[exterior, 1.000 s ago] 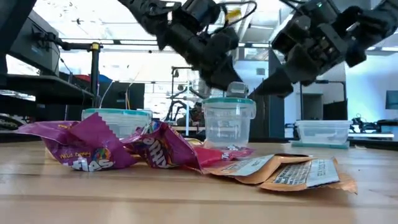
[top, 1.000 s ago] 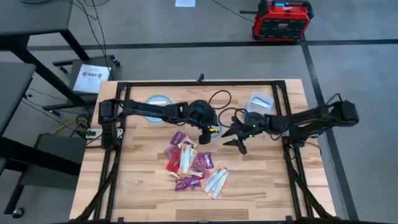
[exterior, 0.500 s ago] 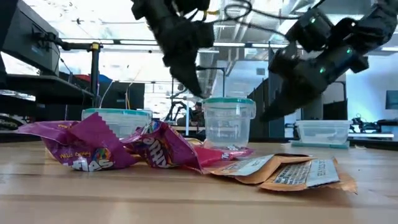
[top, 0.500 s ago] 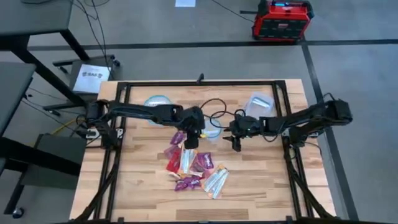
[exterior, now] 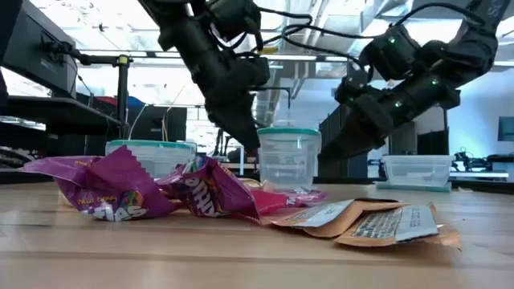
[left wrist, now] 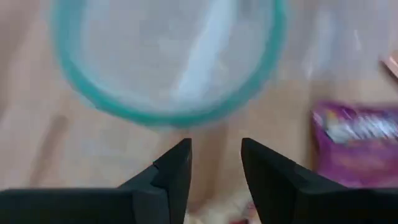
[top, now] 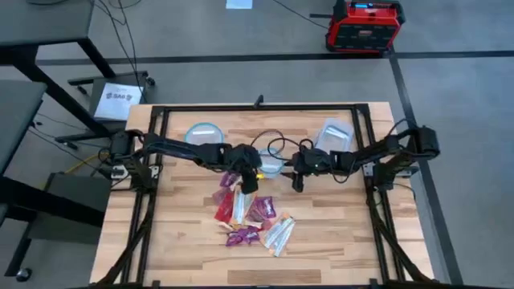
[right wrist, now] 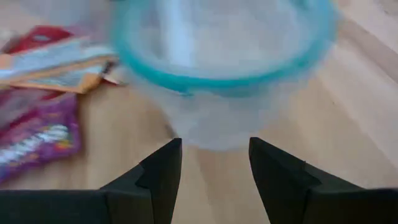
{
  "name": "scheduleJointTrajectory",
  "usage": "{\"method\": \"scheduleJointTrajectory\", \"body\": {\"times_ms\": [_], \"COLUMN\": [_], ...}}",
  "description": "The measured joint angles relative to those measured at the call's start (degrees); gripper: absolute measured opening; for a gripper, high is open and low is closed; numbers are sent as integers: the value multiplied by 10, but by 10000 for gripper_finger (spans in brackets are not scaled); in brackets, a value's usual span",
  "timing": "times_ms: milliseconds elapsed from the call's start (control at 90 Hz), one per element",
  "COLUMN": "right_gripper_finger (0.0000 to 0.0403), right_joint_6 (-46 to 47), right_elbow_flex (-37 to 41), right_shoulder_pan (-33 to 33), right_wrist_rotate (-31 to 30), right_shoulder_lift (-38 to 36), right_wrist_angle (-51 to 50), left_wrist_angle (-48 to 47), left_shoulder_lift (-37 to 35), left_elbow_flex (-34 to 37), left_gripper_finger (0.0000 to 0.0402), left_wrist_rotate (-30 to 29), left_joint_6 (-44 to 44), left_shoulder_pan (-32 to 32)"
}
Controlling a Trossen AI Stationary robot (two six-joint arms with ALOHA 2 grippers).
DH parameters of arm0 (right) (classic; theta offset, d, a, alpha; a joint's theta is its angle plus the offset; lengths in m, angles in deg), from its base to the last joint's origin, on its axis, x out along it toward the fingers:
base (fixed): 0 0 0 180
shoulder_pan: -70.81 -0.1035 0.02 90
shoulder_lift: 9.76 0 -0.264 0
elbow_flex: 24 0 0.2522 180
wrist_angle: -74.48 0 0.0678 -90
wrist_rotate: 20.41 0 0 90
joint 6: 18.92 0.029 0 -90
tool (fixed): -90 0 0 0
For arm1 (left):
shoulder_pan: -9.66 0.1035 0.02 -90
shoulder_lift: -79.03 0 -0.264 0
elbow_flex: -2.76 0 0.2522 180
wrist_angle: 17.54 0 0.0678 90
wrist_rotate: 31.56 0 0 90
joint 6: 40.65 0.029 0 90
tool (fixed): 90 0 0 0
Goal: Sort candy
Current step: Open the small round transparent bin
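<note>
Lying nearest, at lower centre of the high view, the candy (top: 249, 215) spreads in a loose pile on the bench (top: 177, 249), bare wood around it. Just beyond, the left gripper (top: 246, 183) and right gripper (top: 297, 180), both open and empty, flank a clear tub (top: 271, 163). A round tub (top: 201, 133) and square tub (top: 334, 132) sit near the far edge.

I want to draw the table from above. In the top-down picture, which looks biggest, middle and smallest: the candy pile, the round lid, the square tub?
1. Candy pile, clearly biggest.
2. Round lid and square tub look about alike, so I won't rank them.
</note>
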Motion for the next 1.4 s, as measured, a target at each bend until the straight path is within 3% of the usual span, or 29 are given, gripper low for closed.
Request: {"method": "scheduleJointTrajectory", "body": {"times_ms": [233, 567, 800, 1156, 1400], "right_gripper_finger": [173, 173, 173, 173, 173], "right_joint_6": [8, 30, 17, 6, 8], "right_elbow_flex": [0, 0, 0, 0, 0], "right_shoulder_pan": [-40, -40, -16, 39, 36], "right_wrist_rotate": [-2, 0, -4, 4, 58], "right_shoulder_lift": [0, -38, -62, -73, -73], "right_wrist_angle": [-11, -70, -114, -159, -89], "left_wrist_angle": [5, -56, -50, -78, 34], "left_shoulder_lift": [0, -26, -36, -35, -21], "left_elbow_flex": [0, -27, -63, -63, -64], "left_gripper_finger": [127, 127, 127, 127, 127], "left_wrist_rotate": [6, 6, -4, 14, 81], "left_joint_6": [16, 23, -12, 21, 99], "left_shoulder_pan": [34, 14, 29, 48, 54]}}
